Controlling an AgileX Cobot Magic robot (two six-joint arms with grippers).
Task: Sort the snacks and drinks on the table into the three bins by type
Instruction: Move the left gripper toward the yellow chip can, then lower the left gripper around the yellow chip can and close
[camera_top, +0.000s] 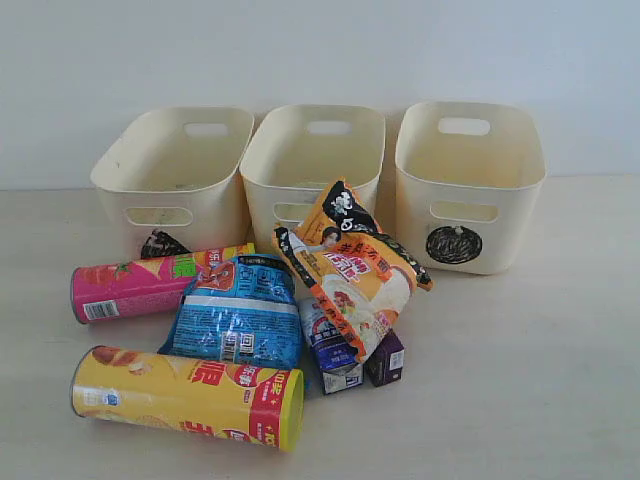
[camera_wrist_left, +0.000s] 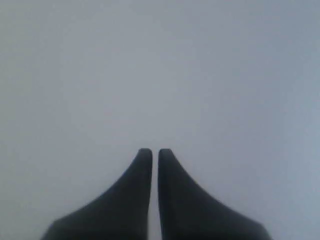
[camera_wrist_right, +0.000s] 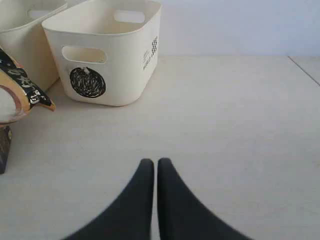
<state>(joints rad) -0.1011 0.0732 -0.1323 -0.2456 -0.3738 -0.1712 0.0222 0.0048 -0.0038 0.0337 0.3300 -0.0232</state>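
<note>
As left gripper (camera_wrist_left: 151, 151) and right gripper (camera_wrist_right: 151, 161) sit clenched on nothing and the bins (camera_top: 265, 170) seem empty, one must first open for the snacks (camera_top: 240, 310)

**Markings found:** A black scribbled circle (camera_top: 453, 244) is noted on the front of the right bin (camera_top: 470, 190). A small printed label (camera_wrist_right: 150, 54) on its side cannot be read. A black scribble (camera_top: 163, 244) on the left bin (camera_top: 170, 165) is partly covered by the pink canister (camera_top: 150, 283). Large characters are printed on the yellow canister (camera_top: 185, 395) and the orange bag (camera_top: 350, 270); none is legible.
</note>
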